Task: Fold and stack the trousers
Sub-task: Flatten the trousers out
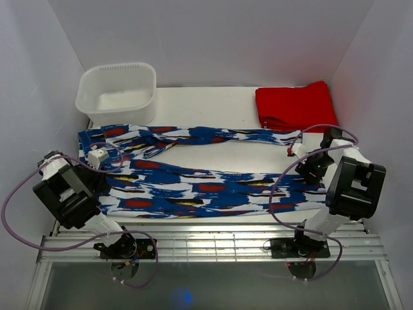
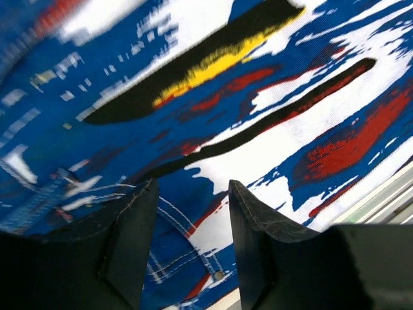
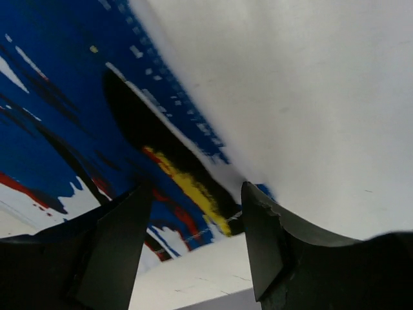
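From above, the trousers (image 1: 206, 190) lie across the counter (image 1: 213, 103), long axis running left to right. The left fingers (image 1: 97, 157) hover at the left end, the right fingers (image 1: 298, 150) at the right end.

At the left wrist, the fingers (image 2: 132, 239) stand parted and empty, with fabric (image 2: 258, 97) directly beneath.

At the right wrist, the fingers (image 3: 116, 252) stand parted and empty over the cloth's edge (image 3: 64, 116), beside bare counter (image 3: 290, 97).

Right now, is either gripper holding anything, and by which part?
Nothing held: left gripper and right gripper stand open over the blue, white, red printed fabric trousers.
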Robot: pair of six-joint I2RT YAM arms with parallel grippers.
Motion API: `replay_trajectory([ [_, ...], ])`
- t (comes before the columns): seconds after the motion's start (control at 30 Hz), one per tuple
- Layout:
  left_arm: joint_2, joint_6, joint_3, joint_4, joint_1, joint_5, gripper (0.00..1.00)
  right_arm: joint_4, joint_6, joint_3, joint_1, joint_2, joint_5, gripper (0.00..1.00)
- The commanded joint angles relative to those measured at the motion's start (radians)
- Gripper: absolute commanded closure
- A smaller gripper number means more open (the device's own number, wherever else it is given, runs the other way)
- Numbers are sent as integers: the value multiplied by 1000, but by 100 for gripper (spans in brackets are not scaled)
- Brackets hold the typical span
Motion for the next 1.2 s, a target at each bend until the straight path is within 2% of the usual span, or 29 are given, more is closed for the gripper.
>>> replay_trajectory([
  [0.0, 25, -107, -39, 78, 8, -72, 44, 47, 14, -143, -9, -19, 128, 37],
  [0.13, -1, 36, -122, 81, 33, -187, 50, 64, -75, -278, -38, -82, 196, 40],
  [0.23, -24, 113, -115, 61, 71, -213, 54, 39, -173, -338, -86, -151, 238, 44],
  [0.33, -30, 175, -38, -29, 91, -134, 50, -53, -227, -286, -112, -223, 160, 41],
  [0.37, -29, 184, 38, -66, 90, -35, 44, -68, -227, -249, -112, -234, 128, 38],
  [0.4, -30, 192, 78, -127, 85, 25, 40, -93, -218, -202, -112, -237, 33, 33],
  [0.43, -35, 186, 112, -145, 76, 79, 38, -99, -168, -89, -106, -229, -23, 31],
  [0.47, -42, 168, 158, -152, 27, 146, 34, -96, -125, -29, -97, -219, -66, 29],
  [0.5, -48, 117, 172, -140, -2, 170, 33, -69, -79, 30, -88, -175, -128, 24],
  [0.57, -81, 33, 177, -84, -95, 213, 31, -35, 56, 190, -45, -116, -169, 21],
  [0.6, -93, -83, 163, -1, -128, 234, 29, 5, 93, 235, -8, -49, -178, 20],
  [0.7, -85, -226, 116, 160, -252, 216, 29, 88, 196, 355, 55, 84, -128, 18],
  [0.73, -79, -321, 105, 203, -274, 207, 29, 146, 210, 371, 96, 115, -103, 18],
  [0.87, 2, -507, 79, 384, -349, 155, 28, 264, 215, 415, 167, 275, -26, 15],
  [1.03, 100, -604, 108, 449, -372, 112, 29, 326, 175, 431, 227, 370, 7, 11],
  [1.1, 123, -610, 103, 467, -380, 75, 30, 346, 166, 420, 241, 406, 43, 16],
  [1.17, 142, -612, 96, 475, -381, 37, 35, 334, 149, 411, 251, 427, 66, 32],
])
